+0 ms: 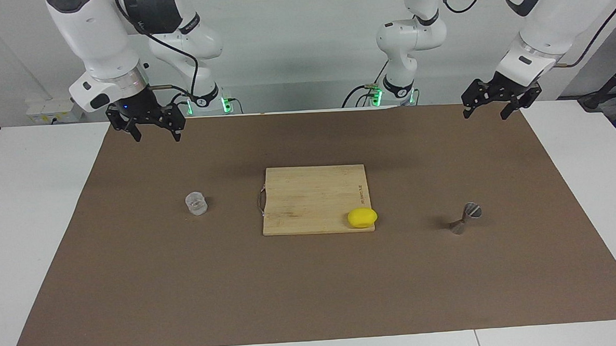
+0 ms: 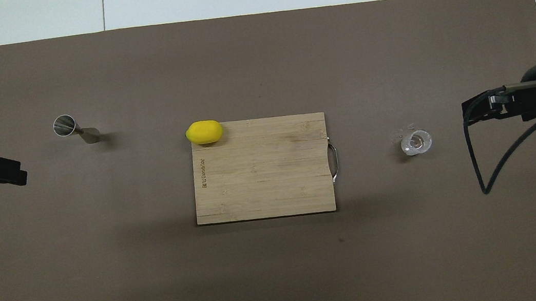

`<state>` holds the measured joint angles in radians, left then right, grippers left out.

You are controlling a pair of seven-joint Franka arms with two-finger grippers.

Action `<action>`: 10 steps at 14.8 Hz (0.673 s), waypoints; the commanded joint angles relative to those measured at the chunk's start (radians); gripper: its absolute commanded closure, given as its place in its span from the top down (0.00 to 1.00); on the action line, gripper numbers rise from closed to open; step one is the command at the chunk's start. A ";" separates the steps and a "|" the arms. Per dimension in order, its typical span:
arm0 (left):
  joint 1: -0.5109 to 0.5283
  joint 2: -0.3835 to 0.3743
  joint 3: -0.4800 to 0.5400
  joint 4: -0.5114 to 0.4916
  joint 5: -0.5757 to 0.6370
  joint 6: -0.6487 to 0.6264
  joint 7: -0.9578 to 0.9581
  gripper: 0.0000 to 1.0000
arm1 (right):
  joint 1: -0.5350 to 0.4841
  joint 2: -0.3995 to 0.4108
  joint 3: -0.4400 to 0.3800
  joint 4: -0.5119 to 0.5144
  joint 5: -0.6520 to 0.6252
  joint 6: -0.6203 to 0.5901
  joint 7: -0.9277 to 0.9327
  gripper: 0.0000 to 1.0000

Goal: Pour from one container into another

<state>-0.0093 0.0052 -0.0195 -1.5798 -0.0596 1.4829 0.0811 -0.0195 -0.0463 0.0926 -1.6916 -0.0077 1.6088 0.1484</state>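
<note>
Right gripper (image 1: 153, 132) hangs over the brown mat at the right arm's end of the table (image 1: 39, 205), fingers spread, empty. Clear ribbed cup (image 1: 196, 203) stands upright on the mat. Cutting board (image 1: 309, 196) sits mid-table, lemon (image 1: 362, 218) on its corner. Metal jigger (image 1: 465, 217) is toward the left arm's end, well apart from the cup. Left gripper (image 1: 487, 109) hangs above the mat's edge, fingers spread, empty.

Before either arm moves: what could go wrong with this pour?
1. The jigger has a narrow base and waist, so a nudge could tip it.
2. The clear cup is hard to see, so a grasp may miss.
3. Both sit far apart, with the cutting board between them, so carrying risks spilling.
</note>
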 commanded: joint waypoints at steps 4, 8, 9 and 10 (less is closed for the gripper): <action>0.037 0.134 0.064 0.032 -0.181 -0.036 -0.335 1.00 | -0.010 -0.020 0.004 -0.022 -0.003 0.017 -0.001 1.00; 0.037 0.162 0.160 -0.049 -0.423 0.042 -0.605 1.00 | -0.010 -0.020 0.004 -0.022 -0.003 0.017 -0.001 1.00; 0.037 0.159 0.168 -0.080 -0.478 0.072 -0.641 1.00 | -0.010 -0.020 0.004 -0.022 -0.003 0.019 -0.001 1.00; 0.037 0.157 0.183 -0.104 -0.529 0.106 -0.700 1.00 | -0.010 -0.020 0.004 -0.022 -0.003 0.017 -0.001 1.00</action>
<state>0.0269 0.1783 0.1411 -1.6155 -0.4972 1.5212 -0.5163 -0.0195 -0.0463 0.0926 -1.6916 -0.0076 1.6088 0.1484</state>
